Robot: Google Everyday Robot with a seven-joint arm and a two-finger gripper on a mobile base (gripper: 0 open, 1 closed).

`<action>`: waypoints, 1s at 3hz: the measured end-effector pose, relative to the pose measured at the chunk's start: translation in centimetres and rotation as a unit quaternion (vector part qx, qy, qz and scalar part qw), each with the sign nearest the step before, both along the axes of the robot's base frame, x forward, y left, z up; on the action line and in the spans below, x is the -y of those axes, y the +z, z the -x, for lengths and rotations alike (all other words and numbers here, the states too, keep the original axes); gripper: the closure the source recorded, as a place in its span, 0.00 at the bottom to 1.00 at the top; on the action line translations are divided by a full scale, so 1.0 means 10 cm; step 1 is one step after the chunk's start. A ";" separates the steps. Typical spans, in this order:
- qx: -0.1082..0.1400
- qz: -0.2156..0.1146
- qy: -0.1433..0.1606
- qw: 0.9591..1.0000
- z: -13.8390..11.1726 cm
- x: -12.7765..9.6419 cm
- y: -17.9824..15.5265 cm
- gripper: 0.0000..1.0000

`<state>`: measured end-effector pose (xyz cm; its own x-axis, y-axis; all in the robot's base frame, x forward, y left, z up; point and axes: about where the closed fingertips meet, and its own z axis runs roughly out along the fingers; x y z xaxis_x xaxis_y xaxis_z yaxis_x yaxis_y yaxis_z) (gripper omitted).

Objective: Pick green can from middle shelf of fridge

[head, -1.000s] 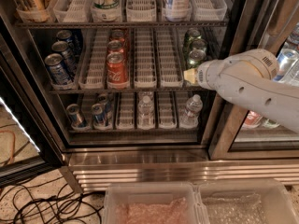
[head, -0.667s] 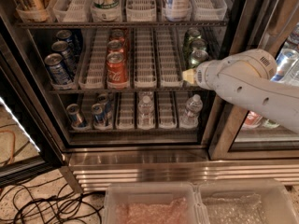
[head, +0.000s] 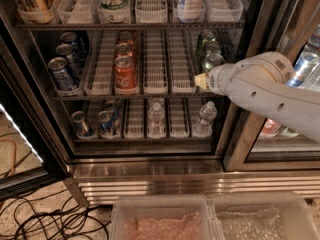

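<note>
Fridge [head: 150, 183] with its middle shelf [head: 155, 79] of white lane trays: blue cans [head: 62, 74] at left, red cola cans [head: 125, 71] beside them, and the green can [head: 213, 63] heading the right-hand lane. My white arm [head: 260, 86] reaches in from the right. My gripper [head: 201, 81] sits just beside that can's lower left; I cannot tell whether it is open or closed.

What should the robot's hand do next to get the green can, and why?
Probably ease the gripper a little up and further in, toward the front green can. The gripper sits at the front edge of the middle shelf, near its right end, just below and left of that can in the view, and is not around it yet.
</note>
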<state>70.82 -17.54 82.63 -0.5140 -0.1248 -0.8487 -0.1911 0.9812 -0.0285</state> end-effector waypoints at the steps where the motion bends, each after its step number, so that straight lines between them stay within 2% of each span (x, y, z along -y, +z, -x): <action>1: 0.003 0.003 0.001 1.000 -0.03 0.00 0.01 0.41; 3: 0.018 0.011 -0.003 1.000 -0.17 0.04 0.06 0.41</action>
